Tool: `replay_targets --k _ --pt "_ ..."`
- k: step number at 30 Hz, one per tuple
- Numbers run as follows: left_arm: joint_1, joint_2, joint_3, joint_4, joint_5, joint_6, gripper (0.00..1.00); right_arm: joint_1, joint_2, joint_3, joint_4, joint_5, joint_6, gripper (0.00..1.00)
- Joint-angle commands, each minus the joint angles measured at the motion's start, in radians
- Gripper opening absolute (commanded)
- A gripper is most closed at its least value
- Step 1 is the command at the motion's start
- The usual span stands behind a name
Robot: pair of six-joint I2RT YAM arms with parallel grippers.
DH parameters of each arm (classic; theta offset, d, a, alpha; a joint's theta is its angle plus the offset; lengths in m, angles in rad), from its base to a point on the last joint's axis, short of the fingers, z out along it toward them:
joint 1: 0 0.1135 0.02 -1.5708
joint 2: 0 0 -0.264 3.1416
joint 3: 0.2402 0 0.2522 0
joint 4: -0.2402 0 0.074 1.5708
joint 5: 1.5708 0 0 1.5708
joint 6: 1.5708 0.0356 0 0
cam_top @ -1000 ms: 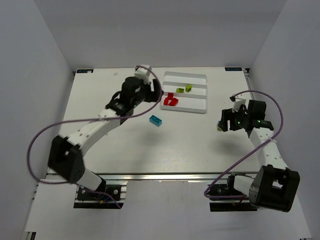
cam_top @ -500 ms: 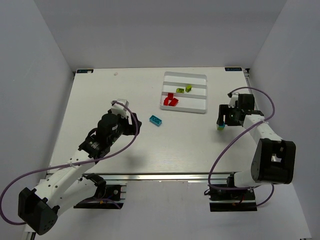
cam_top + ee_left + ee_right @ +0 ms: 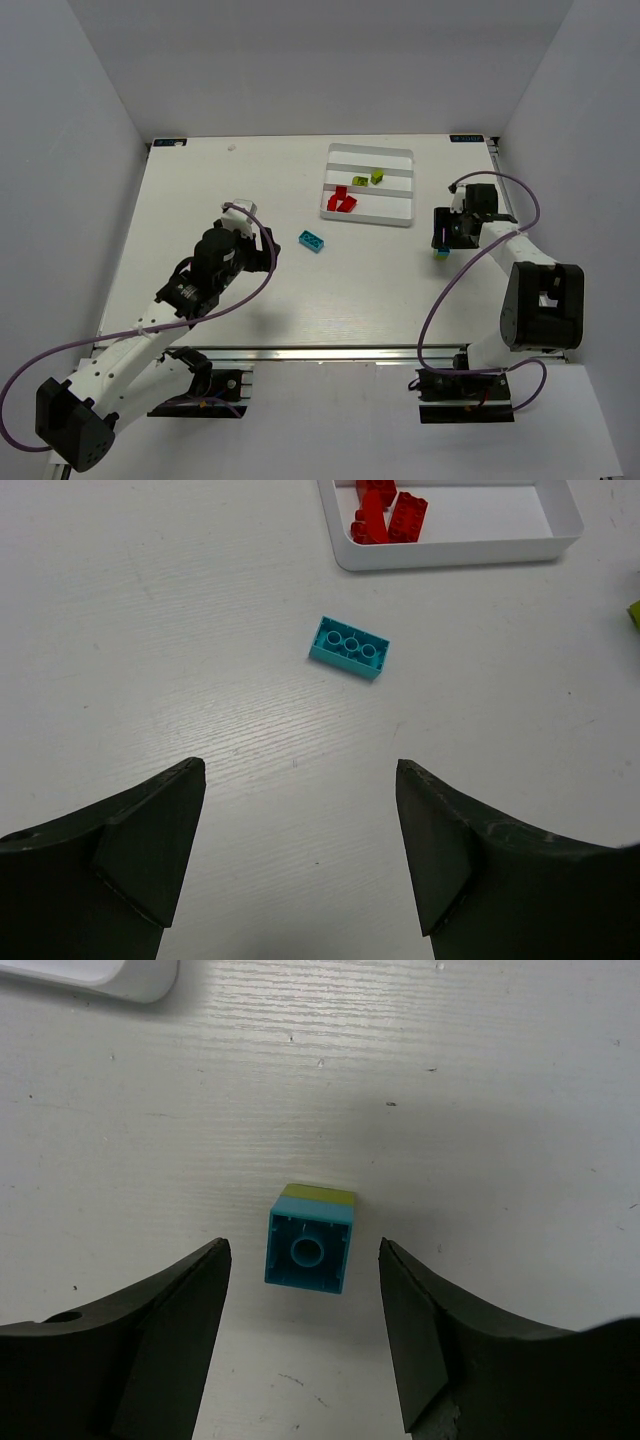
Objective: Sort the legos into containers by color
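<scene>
Left wrist view: we see the left gripper [image 3: 300,780] wide and empty, a cyan brick [image 3: 349,647] ahead, near the tray [image 3: 460,552]. Our right gripper [image 3: 303,1248], wide too, straddles a cyan-and-green brick [image 3: 310,1260] without touching. White surface [image 3: 150,630], white walls [image 3: 300,60].

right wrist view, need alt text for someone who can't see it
A small cyan plastic brick with a yellow-green plastic piece attached at its top edge lies on the white table between the dark fingers of the open right tool, touching neither. A rounded corner of the white tray shows at top left.
</scene>
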Motion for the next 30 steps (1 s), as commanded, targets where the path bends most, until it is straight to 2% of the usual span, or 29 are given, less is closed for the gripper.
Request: replay_targets --k 1,6,12,18,19,21,22,23,24,25,26,27,28,30 --pt "-0.003 -0.017 0.018 -0.007 -0.008 0.008 0.86 0.012 0.01 0.022 0.016 0.04 0.002 0.66" --pt "-0.003 -0.016 0.018 -0.005 -0.002 0.006 0.86 0.012 0.03 0.02 0.015 0.06 -0.004 0.62" --pt "-0.003 0.006 0.016 0.004 0.047 0.003 0.87 0.014 0.044 0.02 0.01 0.06 -0.005 0.52" --pt "-0.003 -0.005 -0.001 0.062 0.146 0.009 0.86 0.044 0.039 0.02 0.016 0.058 -0.015 0.31" --pt "-0.012 -0.011 -0.019 0.077 0.224 0.009 0.86 0.044 0.03 0.023 0.018 0.051 -0.018 0.23" --pt "-0.012 -0.019 -0.043 0.157 0.322 0.0 0.86 0.043 0.018 0.029 0.016 0.017 -0.025 0.19" --pt "-0.012 -0.013 -0.059 0.189 0.369 -0.03 0.86 0.043 -0.01 0.031 0.016 -0.073 -0.059 0.11" --pt "-0.012 -0.002 -0.092 0.288 0.472 -0.053 0.86 0.041 -0.023 0.029 0.015 -0.139 -0.085 0.06" --pt "-0.012 0.015 -0.093 0.289 0.528 -0.105 0.86 0.038 -0.043 0.028 -0.011 -0.22 -0.116 0.05" --pt "-0.012 0.067 -0.128 0.479 0.594 -0.151 0.86 0.041 -0.077 0.025 -0.025 -0.363 -0.158 0.0" --pt "-0.012 0.101 -0.178 0.569 0.708 -0.2 0.87 0.043 -0.092 0.022 -0.037 -0.441 -0.183 0.0" --pt "-0.022 0.18 -0.204 0.675 0.757 -0.318 0.88 0.044 -0.111 0.022 -0.083 -0.607 -0.234 0.0" --pt "-0.022 0.229 -0.232 0.916 0.801 -0.39 0.88 0.047 -0.114 0.025 -0.114 -0.692 -0.267 0.0" --pt "-0.031 0.326 -0.301 1.165 0.854 -0.571 0.89 0.058 -0.111 0.057 -0.213 -0.872 -0.379 0.0"
